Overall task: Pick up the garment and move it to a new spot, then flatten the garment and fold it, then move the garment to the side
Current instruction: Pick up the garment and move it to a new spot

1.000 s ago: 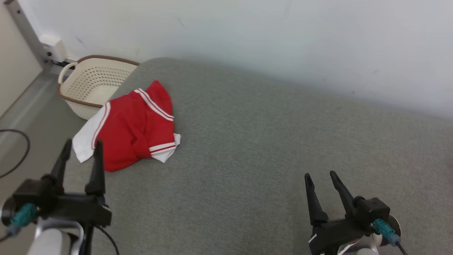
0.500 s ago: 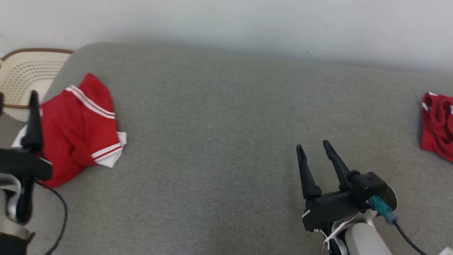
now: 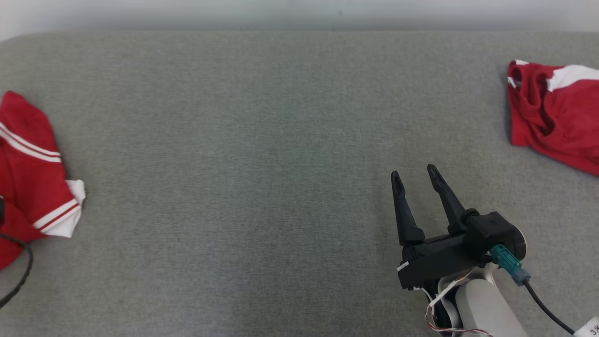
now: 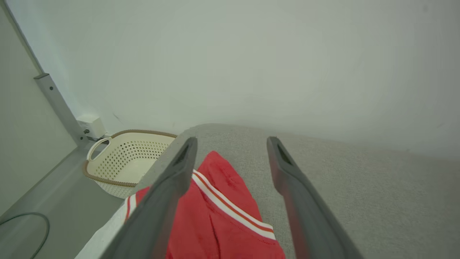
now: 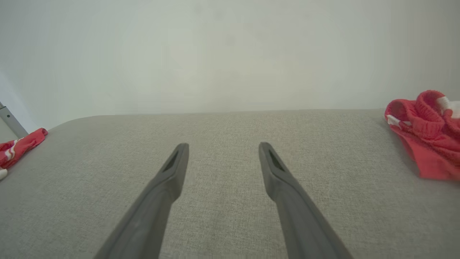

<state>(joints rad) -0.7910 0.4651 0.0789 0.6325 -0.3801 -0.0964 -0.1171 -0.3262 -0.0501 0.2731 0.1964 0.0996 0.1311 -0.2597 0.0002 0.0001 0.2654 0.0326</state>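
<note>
Garment point(image 3: 550, 117) crumpled, red, far right on grey pad point(image 3: 262, 154), perhaps shorts. Right gripper point(image 3: 412, 171) spread wide, empty, well apart from it. Left gripper point(image 4: 233, 140) likewise released, near striped red cloth point(image 4: 222, 223) at left.

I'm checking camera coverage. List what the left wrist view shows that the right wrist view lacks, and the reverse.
Left wrist view over right: the basket on the floor, a cable and the left gripper, open.
Right wrist view over left: the crumpled garment at its right edge and the right gripper, open over bare cushion.
Both: the grey cushion, the white wall, the metal post and the folded garment, large in the left wrist view, a sliver at the right wrist view's left edge.
</note>
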